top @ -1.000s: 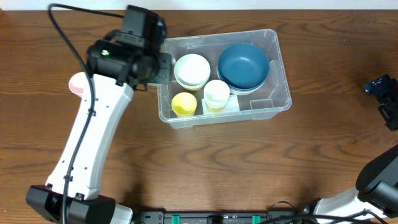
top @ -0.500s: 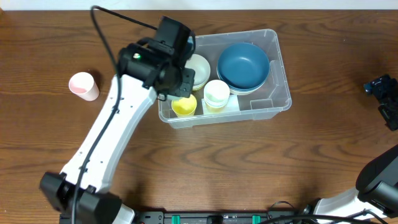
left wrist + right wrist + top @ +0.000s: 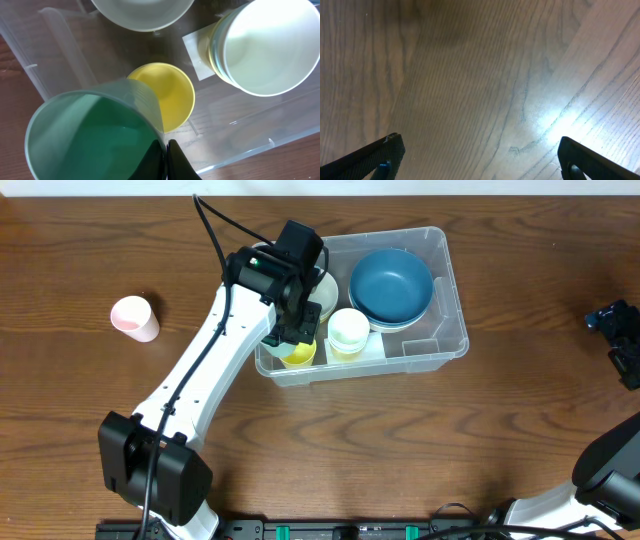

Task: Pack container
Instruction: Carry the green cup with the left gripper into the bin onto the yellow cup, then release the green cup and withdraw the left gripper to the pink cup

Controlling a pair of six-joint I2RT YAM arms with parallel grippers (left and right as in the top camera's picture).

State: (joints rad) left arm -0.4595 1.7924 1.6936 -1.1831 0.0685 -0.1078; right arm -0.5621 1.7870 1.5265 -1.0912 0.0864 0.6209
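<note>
A clear plastic rectangular container sits on the brown wooden counter, toward 12 o'clock from the middle of the overhead view, with its long sides running 9 to 3 o'clock. Inside it, a round dark blue bowl fills the 2 o'clock end and a round white bowl lies at 10 o'clock, partly hidden by the arm. A small yellow cup stands upright in the 7 o'clock corner. Just beside it, toward 3 o'clock, is a short stack of pale whitish cups standing on the white label on the container's base.

The left hand hangs over the container's 9 o'clock end. In the left wrist view its dark fingers are pinching the wall of a translucent green plastic cup, which is tilted and overlaps the yellow cup on its 8 o'clock side. Whether the two cups touch cannot be told.

A small pink cup stands on the counter, well apart from the container toward 9 o'clock.

The right hand is at the 3 o'clock edge of the overhead view, well away from the container. Its own camera shows its fingers spread wide over bare wood, with nothing between them.
</note>
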